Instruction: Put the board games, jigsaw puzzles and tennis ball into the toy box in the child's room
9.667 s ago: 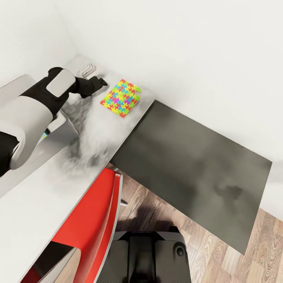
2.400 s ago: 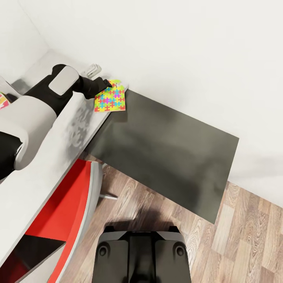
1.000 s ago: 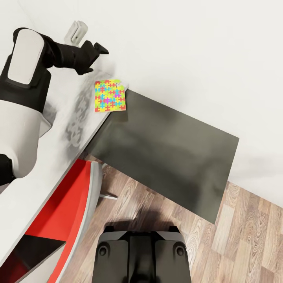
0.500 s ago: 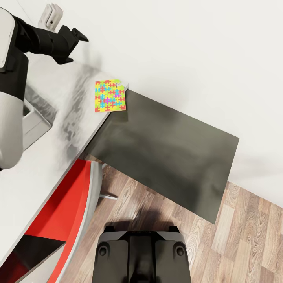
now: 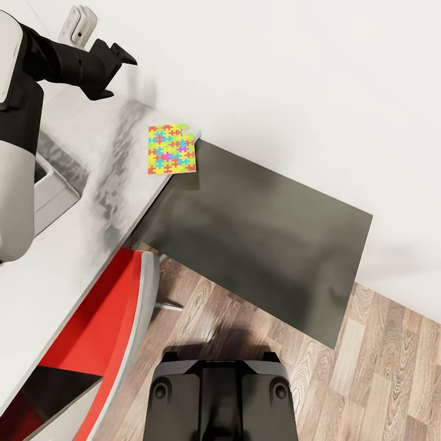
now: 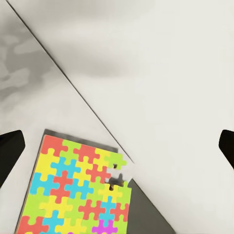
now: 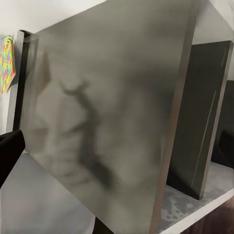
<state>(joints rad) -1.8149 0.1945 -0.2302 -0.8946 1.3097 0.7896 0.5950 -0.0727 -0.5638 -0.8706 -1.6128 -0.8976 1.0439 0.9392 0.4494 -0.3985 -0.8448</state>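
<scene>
A jigsaw puzzle (image 5: 171,149) lies flat on the light grey surface (image 5: 73,257), at the corner where the top meets the wall and the dark grey wing (image 5: 257,236). One corner of the puzzle has a piece partly detached. One of the puzzle's corners juts out over the wing.

The left pincer (image 5: 122,56) is raised above the surface, well apart from the puzzle and near the wall. It holds nothing. In the left wrist view the two dark fingertips (image 6: 9,151) stand at opposite edges of the picture, so the pincer is spread wide, with the puzzle (image 6: 78,192) below and between them.

A pale grey toy box (image 5: 52,184) shows partly beside the left arm, on the same surface.

In the right wrist view, dark fingertips (image 7: 9,151) of the right pincer appear at both edges, set wide, facing the wing's panel (image 7: 107,117); nothing is between them.

A red chair (image 5: 104,331) stands tucked against the surface, over wood flooring (image 5: 367,380).
</scene>
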